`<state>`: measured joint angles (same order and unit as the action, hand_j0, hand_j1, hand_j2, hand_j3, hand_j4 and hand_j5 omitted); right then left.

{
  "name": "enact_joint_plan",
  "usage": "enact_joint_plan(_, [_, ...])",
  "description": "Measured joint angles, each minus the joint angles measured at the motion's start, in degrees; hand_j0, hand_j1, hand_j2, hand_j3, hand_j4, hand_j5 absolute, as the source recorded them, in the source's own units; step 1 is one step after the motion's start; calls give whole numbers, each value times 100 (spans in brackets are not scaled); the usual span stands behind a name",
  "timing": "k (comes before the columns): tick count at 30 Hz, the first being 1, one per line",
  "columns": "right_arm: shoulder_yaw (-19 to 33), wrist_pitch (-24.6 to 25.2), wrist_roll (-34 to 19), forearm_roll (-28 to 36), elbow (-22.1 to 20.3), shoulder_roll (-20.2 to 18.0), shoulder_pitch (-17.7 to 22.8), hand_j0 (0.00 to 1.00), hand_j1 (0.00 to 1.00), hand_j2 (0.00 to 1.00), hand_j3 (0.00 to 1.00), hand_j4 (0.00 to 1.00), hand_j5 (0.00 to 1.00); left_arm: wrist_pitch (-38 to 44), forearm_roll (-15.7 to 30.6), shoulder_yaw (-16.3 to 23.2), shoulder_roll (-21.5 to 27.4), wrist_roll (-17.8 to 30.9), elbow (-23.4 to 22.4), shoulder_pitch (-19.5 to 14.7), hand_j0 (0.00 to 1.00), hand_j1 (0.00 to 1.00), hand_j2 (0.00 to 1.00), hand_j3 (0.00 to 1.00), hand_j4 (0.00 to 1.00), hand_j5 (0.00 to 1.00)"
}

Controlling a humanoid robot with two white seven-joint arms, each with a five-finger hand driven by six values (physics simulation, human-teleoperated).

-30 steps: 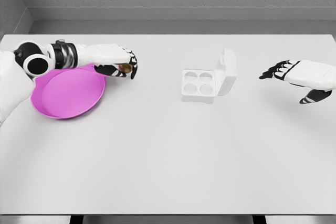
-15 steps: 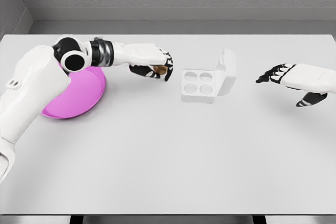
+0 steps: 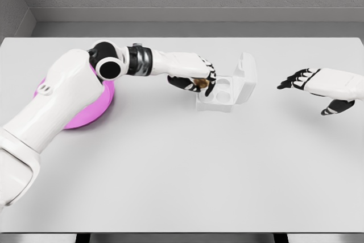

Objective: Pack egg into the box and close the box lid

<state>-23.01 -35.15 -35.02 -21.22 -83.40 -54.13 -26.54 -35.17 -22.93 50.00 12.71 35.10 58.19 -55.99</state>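
1. The left hand (image 3: 193,75) is curled around a small brown egg (image 3: 200,83). The dark fingers (image 3: 211,79) wrap over the top of it and the thumb is under it.
2. The hand holds the egg over the left edge of the white box (image 3: 216,96). The egg is not in a cup; it sits in the fingers just above the far left part of the box.
3. The box has round cups inside. Its lid (image 3: 245,77) stands up on the right side, so the box is wide open.
4. The left arm reaches far across the table (image 3: 170,169) from the left side of the picture.
5. Behind that arm lies a pink plate (image 3: 99,103). The arm hides most of it.
6. The right hand (image 3: 318,83) floats over the right side of the table, well apart from the box. Its fingers are spread out and it holds nothing.
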Motion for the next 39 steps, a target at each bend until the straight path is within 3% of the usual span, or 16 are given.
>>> enact_joint_plan(10, [-3, 0, 0, 0, 1, -3, -9, 100, 100, 100, 100, 100, 100, 1, -130, 109, -351, -2, -375, 0, 39, 39, 39, 39, 39, 39])
enact_joint_plan(20, [-9, 0, 0, 0, 0, 5, -9, 100, 100, 100, 100, 100, 100, 2, -146, 116, -480, -3, -482, -9, 46, 46, 46, 46, 46, 46])
enact_joint_plan(32, [-18, 0, 0, 0, 1, 6, -9, 100, 100, 100, 100, 100, 100, 1, -137, 108, -497, -7, -485, -9, 74, 74, 74, 74, 74, 74])
enact_joint_plan(39, [-20, 0, 0, 0, 0, 6, -9, 100, 100, 100, 100, 100, 100, 1, -128, 107, -497, -7, -485, -18, 77, 77, 77, 77, 77, 77])
